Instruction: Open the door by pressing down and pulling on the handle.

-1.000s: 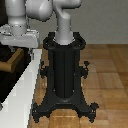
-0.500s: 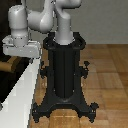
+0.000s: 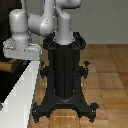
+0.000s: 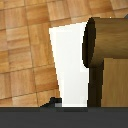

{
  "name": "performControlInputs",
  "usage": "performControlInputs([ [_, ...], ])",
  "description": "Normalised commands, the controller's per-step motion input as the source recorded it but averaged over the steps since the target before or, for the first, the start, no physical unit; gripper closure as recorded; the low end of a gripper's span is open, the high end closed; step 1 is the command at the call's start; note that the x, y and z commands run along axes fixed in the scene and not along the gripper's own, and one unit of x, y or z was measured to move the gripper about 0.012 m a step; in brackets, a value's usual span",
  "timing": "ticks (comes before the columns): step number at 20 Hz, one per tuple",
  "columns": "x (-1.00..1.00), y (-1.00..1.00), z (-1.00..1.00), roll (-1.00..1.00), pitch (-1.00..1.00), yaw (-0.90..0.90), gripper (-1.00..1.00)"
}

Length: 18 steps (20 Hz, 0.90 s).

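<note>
The step in hand looks like the approach to the handle (image 4: 107,42), with neither the press nor the pull begun. In the exterior view the gripper (image 3: 20,50) hangs at the end of the arm (image 3: 47,22) toward that view's left, over the white frame (image 3: 20,92), with the black robot pedestal (image 3: 65,75) to its side. Its fingers are not clearly resolved in either view, so I cannot tell whether they are spread or pressed together; nothing shows between them. In the wrist view the handle appears as a thick tan cylinder seen mostly from the side, close ahead of the gripper and off to one side rather than centred, with a pale brown surface beneath it and a white slab of frame beside it; contact cannot be confirmed. The door (image 3: 6,67) shows only as a dark sliver just behind the gripper in the exterior view, so how far ajar it stands is unclear. As I judge it, the next move calls for bringing the gripper over the lever, bearing down, then drawing it outward. No containers are in view.
</note>
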Motion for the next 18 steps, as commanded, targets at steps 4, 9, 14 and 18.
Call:
performControlInputs([
  [4, 0.00, 0.00, -0.75, 0.00, -0.08, 0.00, 1.00],
  [9, 0.00, 0.00, -0.20, 0.00, -0.12, 0.00, 1.00],
  [14, 0.00, 0.00, -0.60, 0.00, -0.09, 0.00, 1.00],
  [18, 0.00, 0.00, -0.25, 0.00, -0.08, 0.00, 1.00],
])
